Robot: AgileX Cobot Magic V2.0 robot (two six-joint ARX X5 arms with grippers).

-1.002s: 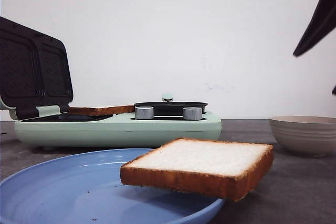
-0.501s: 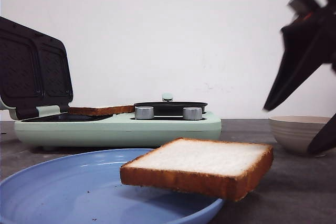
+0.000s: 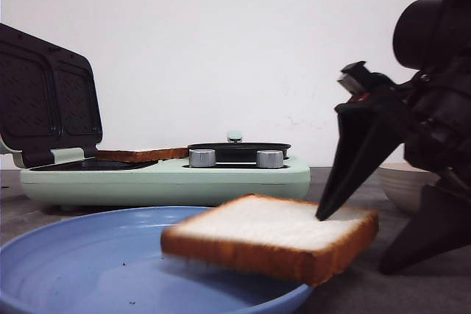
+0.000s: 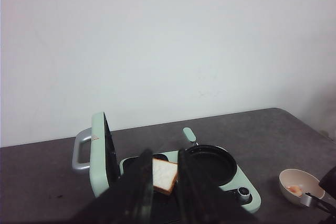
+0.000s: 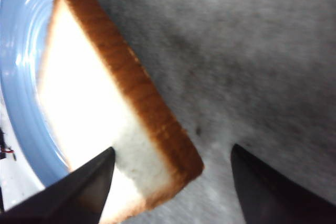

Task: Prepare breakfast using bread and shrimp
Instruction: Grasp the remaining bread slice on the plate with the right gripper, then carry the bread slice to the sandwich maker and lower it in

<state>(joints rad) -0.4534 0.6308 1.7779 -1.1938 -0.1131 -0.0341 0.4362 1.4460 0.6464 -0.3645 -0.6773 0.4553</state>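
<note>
- i see a dark grey, mottled tabletop (image 3: 441,292) running back to a plain white wall (image 3: 221,49); nothing else of the room shows.
- on the near left sits a round light-blue plate (image 3: 88,270); a square slice of white bread with golden-brown crust (image 3: 272,237) lies on its right rim, its right end overhanging the table.
- my right gripper (image 3: 368,244) is down at that overhanging end, its black fingers spread wide: one fingertip (image 3: 324,211) rests at the slice's top face near the right edge, the other finger stands on the table side just beyond the crust.
- in the right wrist view the right gripper (image 5: 170,179) straddles the slice's corner, the fingers apart and not clamped on the crust; bare table lies to the open side.
- behind the plate is a mint-green sandwich maker with a black hotplate side (image 3: 169,178), lid (image 3: 48,97) tilted up and open on the left; a second slice of bread (image 4: 164,175) lies in its grill tray.
- a pale beige bowl (image 3: 401,185) stands on the table to the right, partly hidden by my right arm; the left wrist view shows something pinkish inside it, too small to tell.
- my left gripper (image 4: 164,192) is held back in front of the sandwich maker, its fingers showing a narrow gap and holding nothing.
- free table shows between plate and sandwich maker, and around the bowl.
</note>
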